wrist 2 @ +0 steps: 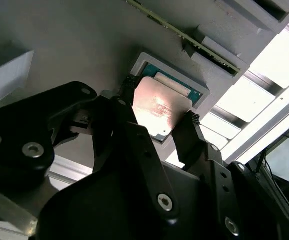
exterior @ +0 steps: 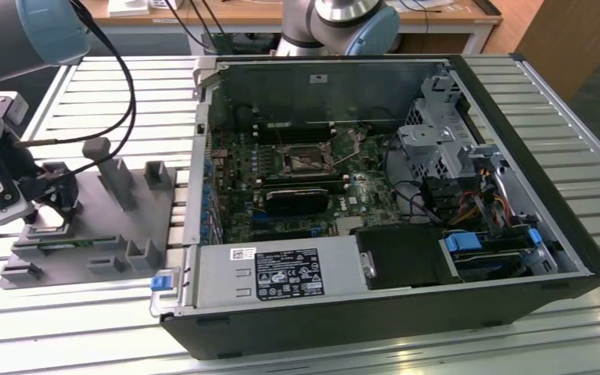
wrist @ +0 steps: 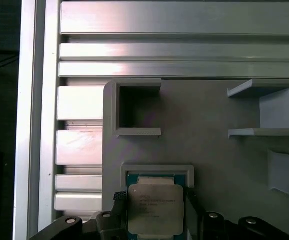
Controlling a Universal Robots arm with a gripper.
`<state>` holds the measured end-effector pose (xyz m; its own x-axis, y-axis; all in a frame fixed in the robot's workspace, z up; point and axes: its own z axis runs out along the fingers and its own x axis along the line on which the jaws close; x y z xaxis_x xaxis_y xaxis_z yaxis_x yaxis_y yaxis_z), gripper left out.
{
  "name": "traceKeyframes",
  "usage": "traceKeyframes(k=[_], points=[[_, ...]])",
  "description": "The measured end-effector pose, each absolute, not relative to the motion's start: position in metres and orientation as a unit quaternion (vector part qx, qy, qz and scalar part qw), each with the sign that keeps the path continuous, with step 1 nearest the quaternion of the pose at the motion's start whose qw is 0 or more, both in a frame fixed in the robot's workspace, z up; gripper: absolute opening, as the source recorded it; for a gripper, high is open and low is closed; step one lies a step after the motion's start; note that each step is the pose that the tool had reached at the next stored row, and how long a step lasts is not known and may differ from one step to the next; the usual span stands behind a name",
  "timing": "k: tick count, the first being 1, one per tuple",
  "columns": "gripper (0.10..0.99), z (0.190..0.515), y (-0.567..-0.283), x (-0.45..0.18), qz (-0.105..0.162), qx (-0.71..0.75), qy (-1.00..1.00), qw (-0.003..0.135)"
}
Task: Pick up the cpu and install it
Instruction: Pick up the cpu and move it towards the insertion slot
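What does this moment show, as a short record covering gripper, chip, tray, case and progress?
gripper: low over the grey tray, at the chip
chip: flat in its recess on the tray, metal top up
tray: on the slatted table, to the exterior view's left of the case
case: open, with the board exposed
progress: chip not yet lifted or installed

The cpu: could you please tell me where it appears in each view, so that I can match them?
Exterior view: visible between the gripper's fingers, over the grey tray at the exterior view's left.
Second wrist view: the cpu, metal top up, in the tray's square recess, at the gripper's tip.
First wrist view: the cpu in that same recess, near a square pocket.
Shared landmark: the grey tray.
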<state>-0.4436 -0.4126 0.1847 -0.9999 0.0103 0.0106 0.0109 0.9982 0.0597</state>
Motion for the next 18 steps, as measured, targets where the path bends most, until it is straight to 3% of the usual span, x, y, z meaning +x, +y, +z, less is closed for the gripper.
traceKeyframes(k=[1, 2, 11, 13, 14, 18], points=[[0.62, 0.1847, -0.4126, -0.4437, -0.03, -0.005, -1.0, 0.005], [0.553, 0.1846, -0.4125, -0.4437, -0.03, -0.005, -1.0, 0.005], [0.553, 0.185, -0.412, -0.4435, -0.03, -0.005, -1.0, 0.005], [0.565, 0.185, -0.4118, -0.4435, -0.03, -0.005, -1.0, 0.005], [0.627, 0.185, -0.4117, -0.4435, -0.03, -0.005, -1.0, 0.005], [0.627, 0.1855, -0.4113, -0.4435, -0.03, -0.005, -1.0, 0.005]])
